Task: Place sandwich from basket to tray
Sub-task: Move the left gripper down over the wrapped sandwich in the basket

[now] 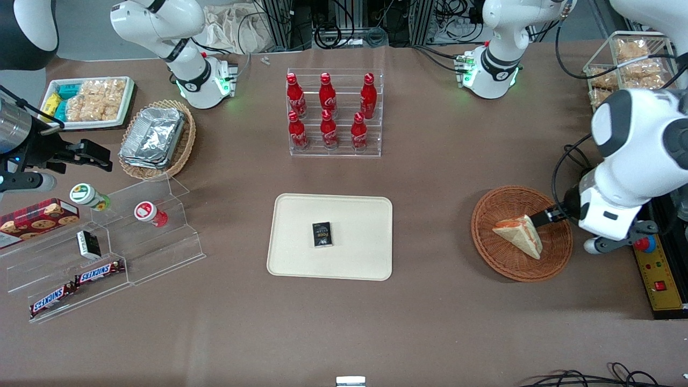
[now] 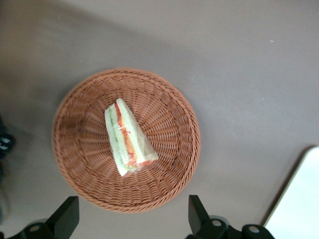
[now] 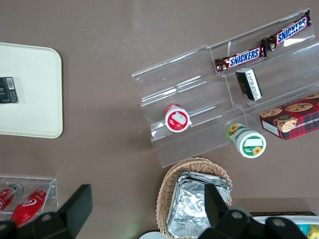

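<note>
My claw hangs above the reddish-brown basket, at the working arm's end of the table, with its two fingers spread wide and nothing between them. In my wrist view the fingers show at the bottom edge, well above the basket, without touching it.

The sandwich lies inside the basket, roughly at its middle, resting on the woven floor. It is a pale bread wedge, and its edge shows orange-red and green filling layers. In the front view a dark fingertip shows just beside the sandwich's corner; I cannot tell whether it touches.

The tray sits flat at the centre of the table, well apart from the basket. A small black box lies near the tray's middle. Farther from the front camera than the tray stands a clear rack of red bottles. Toward the parked arm's end, a tan wicker basket holds foil containers.
</note>
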{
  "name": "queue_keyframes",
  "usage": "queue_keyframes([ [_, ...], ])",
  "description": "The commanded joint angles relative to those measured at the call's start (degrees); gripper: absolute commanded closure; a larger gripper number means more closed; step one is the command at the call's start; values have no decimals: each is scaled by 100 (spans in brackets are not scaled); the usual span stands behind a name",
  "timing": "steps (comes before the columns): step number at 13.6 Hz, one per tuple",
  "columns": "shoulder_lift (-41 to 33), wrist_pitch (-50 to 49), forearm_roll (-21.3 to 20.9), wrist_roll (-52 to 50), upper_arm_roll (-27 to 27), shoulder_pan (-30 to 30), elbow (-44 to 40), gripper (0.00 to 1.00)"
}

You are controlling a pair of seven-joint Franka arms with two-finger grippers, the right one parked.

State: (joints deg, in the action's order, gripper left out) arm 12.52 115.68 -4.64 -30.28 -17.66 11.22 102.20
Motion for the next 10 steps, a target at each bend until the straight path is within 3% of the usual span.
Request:
queue_keyframes([
  [1,22,349,-1,-573,0,73,431,1],
  [10,928,1631,-54,-1963,43,302,880,2],
])
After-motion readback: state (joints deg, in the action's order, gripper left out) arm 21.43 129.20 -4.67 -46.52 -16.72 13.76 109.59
